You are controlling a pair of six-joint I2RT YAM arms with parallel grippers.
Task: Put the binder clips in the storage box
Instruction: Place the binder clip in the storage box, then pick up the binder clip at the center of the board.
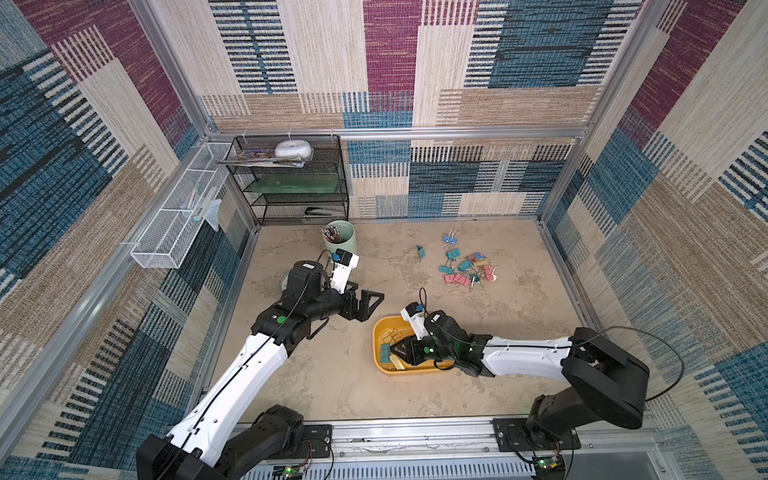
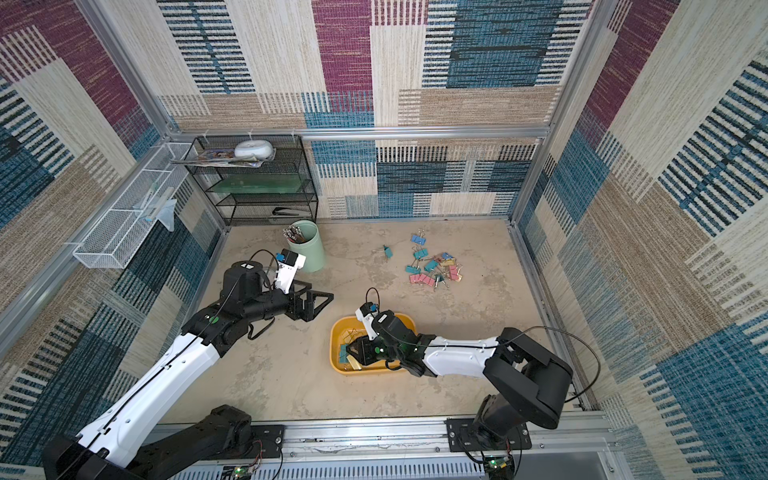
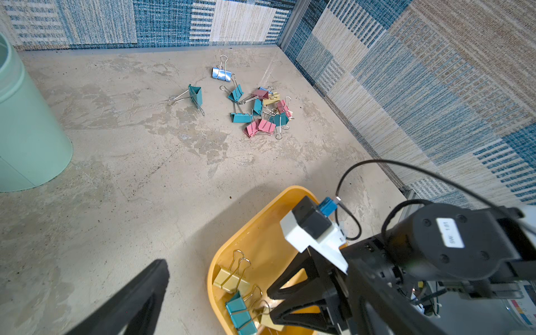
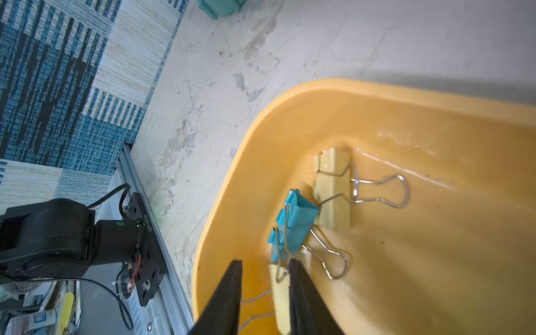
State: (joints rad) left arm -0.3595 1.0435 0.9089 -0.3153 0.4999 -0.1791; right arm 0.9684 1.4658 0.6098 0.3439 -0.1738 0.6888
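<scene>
The yellow-orange storage box (image 1: 376, 332) sits at front centre, seen in both top views. My right gripper (image 4: 265, 262) reaches into it with its jaws apart. A pale yellow binder clip (image 4: 280, 293) lies loose on the box floor against one finger, its wire handles in the gap. Beside it lie a teal clip (image 4: 295, 220) and another yellow clip (image 4: 333, 188). Several more binder clips (image 1: 465, 266) form a pile at the back right. One teal clip (image 1: 420, 251) lies apart to its left. My left gripper (image 1: 370, 307) hovers open and holds nothing, left of the box.
A mint-green pen cup (image 1: 340, 239) stands at the back left, close behind my left wrist. A black mesh shelf (image 1: 291, 183) fills the back left corner. A white wire basket (image 1: 178, 216) hangs on the left wall. Patterned walls enclose three sides.
</scene>
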